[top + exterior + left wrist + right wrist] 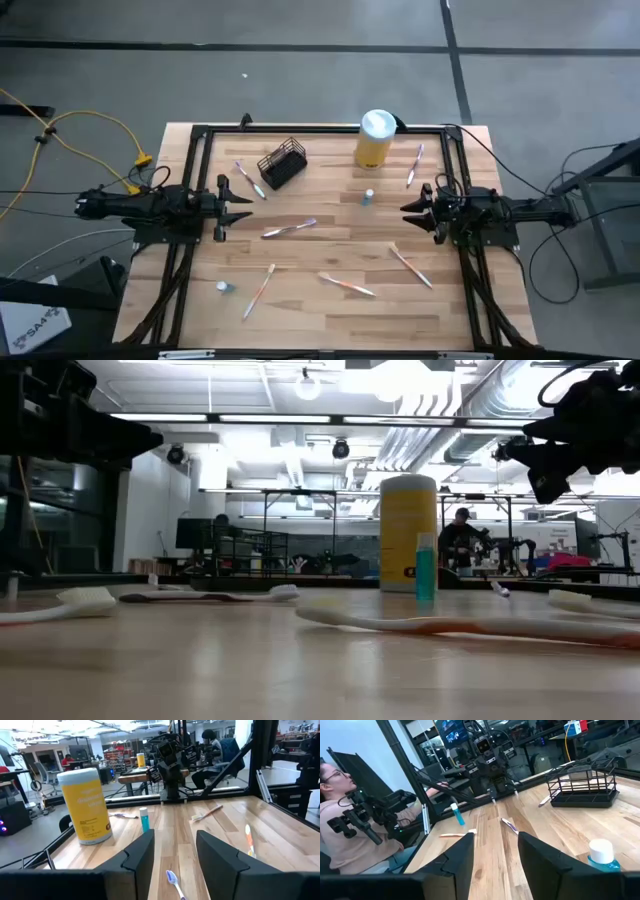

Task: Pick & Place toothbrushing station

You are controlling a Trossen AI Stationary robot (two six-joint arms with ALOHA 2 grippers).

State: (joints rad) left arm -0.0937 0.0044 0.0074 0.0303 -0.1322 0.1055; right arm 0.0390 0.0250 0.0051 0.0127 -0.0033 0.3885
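Observation:
The toothbrushing station, a small black wire-mesh holder (282, 164), stands upright on the table's far left part; it also shows in the right wrist view (583, 785). Several toothbrushes lie flat on the table, among them one at the middle (289, 228) and one near the front (346, 286). My left gripper (245, 206) is open and empty at the table's left side. My right gripper (408, 208) is open and empty at the table's right side. Both hover above the table, apart from the holder.
A yellow canister with a white lid (375, 139) stands at the far middle. A small teal tube (369, 196) stands near it; another (223, 287) is at the near left. A black frame (200, 135) borders the table. A person (340, 830) sits beyond the table.

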